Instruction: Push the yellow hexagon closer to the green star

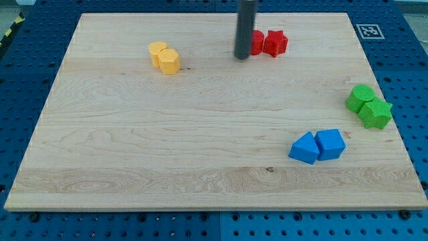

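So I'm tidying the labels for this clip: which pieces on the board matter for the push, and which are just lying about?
For the job:
- yellow hexagon, upper left
- green star, right edge
- my tip, by the red pair, right of the hexagon

Lying about:
- second yellow block, touching the hexagon
- second green block, touching the star
- red star and red block
- two blue blocks

Seen from above: wooden board [134,134] on a blue pegboard table [408,73]. At upper centre, my tip [241,57], just left of two touching red blocks, one partly hidden [257,43], the other a red star [275,43]. At upper left, a yellow block [158,52] touching the yellow hexagon [170,61]. At right edge, a green block [361,98] against the green star [376,113]. At lower right, two blue blocks, left [305,148] and right [330,144], side by side. In the top right corner, a printed marker tag [368,31].
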Tool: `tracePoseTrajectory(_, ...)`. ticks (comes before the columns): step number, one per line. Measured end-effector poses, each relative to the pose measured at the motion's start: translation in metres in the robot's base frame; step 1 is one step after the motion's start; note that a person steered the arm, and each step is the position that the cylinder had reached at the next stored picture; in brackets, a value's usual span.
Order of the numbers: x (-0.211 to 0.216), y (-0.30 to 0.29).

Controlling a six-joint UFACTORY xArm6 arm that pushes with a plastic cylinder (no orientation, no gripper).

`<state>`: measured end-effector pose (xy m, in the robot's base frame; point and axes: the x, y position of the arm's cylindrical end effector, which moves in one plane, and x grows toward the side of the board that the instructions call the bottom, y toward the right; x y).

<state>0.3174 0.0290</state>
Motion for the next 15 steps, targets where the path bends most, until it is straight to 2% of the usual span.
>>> tracePoseTrajectory(2,-0.045,-0.092)
tracePoseTrajectory(3,-0.045,-0.16)
tracePoseTrajectory(4,-0.025,-0.188)
tracePoseTrajectory(5,0.021,-0.188)
tracePoseTrajectory(6,0.047,-0.173)
tracePoseTrajectory(7,0.05,-0.144)
tracePoseTrajectory(10,0.017,-0.138)
tracePoseTrajectory(12,0.016,-0.092)
tracePoseTrajectory(13,-0.002,-0.089)
tracePoseTrajectory(14,-0.003,-0.073)
tracePoseTrajectory(15,0.028,-0.055)
